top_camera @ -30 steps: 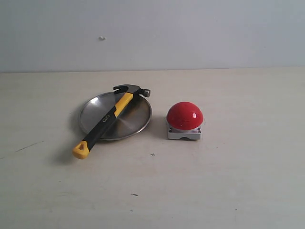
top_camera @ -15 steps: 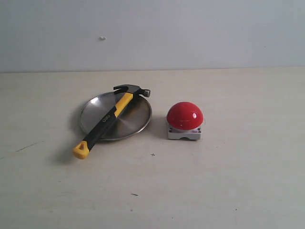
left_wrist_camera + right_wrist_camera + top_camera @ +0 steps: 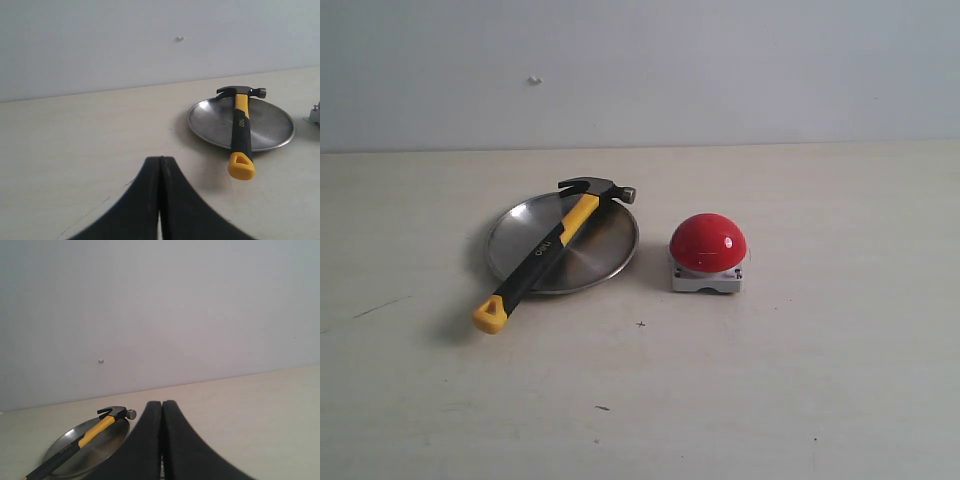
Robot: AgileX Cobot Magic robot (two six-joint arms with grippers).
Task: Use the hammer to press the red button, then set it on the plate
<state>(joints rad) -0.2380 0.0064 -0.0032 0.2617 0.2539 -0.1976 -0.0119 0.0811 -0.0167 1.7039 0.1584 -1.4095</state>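
Observation:
The hammer (image 3: 552, 246) lies across the silver plate (image 3: 600, 250), its dark head resting on the far rim and its looped yellow end hanging over the near rim onto the table. To the right of the plate stands the red button (image 3: 707, 243) on its grey base. Neither gripper shows in the exterior view. My left gripper (image 3: 160, 160) is shut and empty, well back from the hammer (image 3: 240, 125) and plate (image 3: 210, 120). My right gripper (image 3: 162, 403) is also shut and empty, with the hammer (image 3: 95, 431) and plate (image 3: 107, 445) beyond it; the button is hidden there.
A pale wall (image 3: 640, 70) rises behind the beige table (image 3: 640, 400). A small mark sits on the wall (image 3: 534, 80). A corner of the button's grey base (image 3: 315, 116) peeks in at the edge of the left wrist view.

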